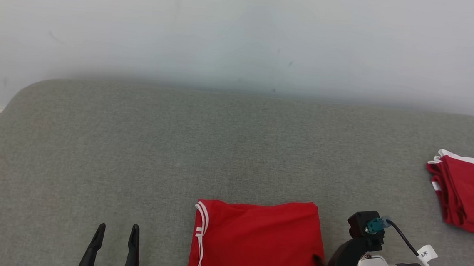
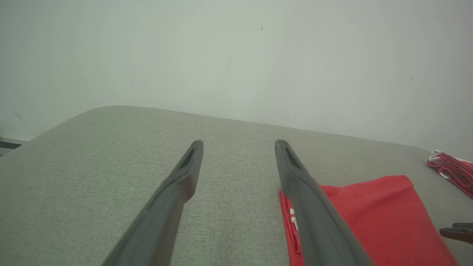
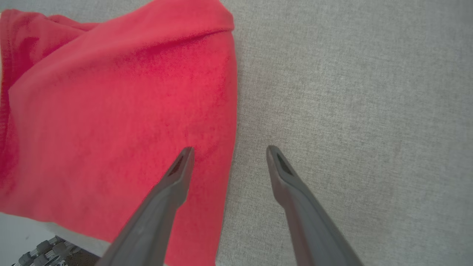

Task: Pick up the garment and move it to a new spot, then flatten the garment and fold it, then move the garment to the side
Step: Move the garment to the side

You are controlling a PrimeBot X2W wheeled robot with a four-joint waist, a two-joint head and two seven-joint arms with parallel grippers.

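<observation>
A: Entry one, the task piece?
B: One red fabric garment [image 1: 258, 243] with white striped trim down its left side. It is folded to a rough rectangle and lies flat on the grey woven padded surface [image 1: 236, 141], at its near edge and a little right of centre in the head view.

A: Entry two?
B: One stack of red folded cloth [image 1: 470, 195] with white edging, at the far right of the same surface, well apart from entry one.

A: Left gripper [image 1: 118, 226]?
B: Two long dark fingers, spread wide with nothing between them. It is over bare grey fabric, near the striped side of the garment.

A: Right gripper [image 3: 230, 148]?
B: Fingers parted wide, empty. It straddles the garment's right edge, one finger over red cloth and the other over grey surface. Whether it touches the cloth cannot be told.

A: Backdrop?
B: One pale plain wall [image 1: 244, 33] behind the surface.
</observation>
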